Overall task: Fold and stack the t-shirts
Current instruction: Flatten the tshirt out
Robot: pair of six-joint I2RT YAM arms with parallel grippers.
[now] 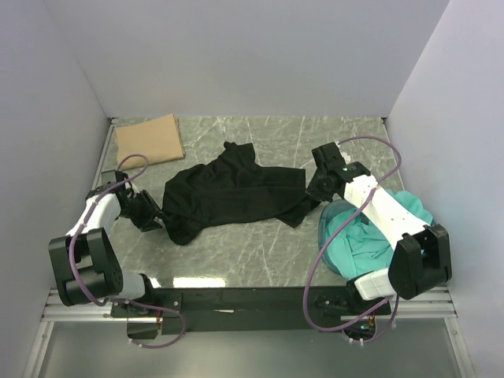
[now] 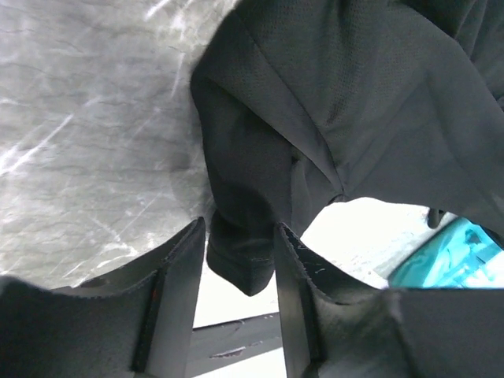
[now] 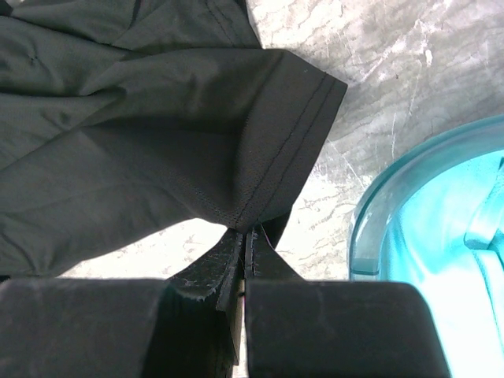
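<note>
The black t-shirt (image 1: 224, 197) lies spread and crumpled across the middle of the surface (image 1: 260, 256), running from the left arm to the right arm, with one lobe of cloth pointing toward the far edge. We see the left fingers (image 2: 177, 283) at the shirt's left end: they stand partly apart, and a thick bunched fold of black cloth lies between them, but they are still closing and do not yet have hold of it. The right fingers (image 3: 209, 276) are at the shirt's right end: they are pressed fully together on a pinch of the cloth just below a stitched sleeve hem, and the sleeve fans out above them, lifted off the surface at that point. A tan t-shirt (image 1: 150, 140) lies folded flat in the far left corner of the surface, apart from the black one and touched by neither arm. The teal t-shirts (image 1: 362, 240) sit heaped in a round translucent blue tub (image 1: 327, 214) on the right side of the surface, partly hidden in the top view by the right arm, which passes over them. In the right wrist view the rim of the tub lies just beside the gripped sleeve, with a strip of bare surface between them. We cannot tell how many teal shirts the heap contains.
</note>
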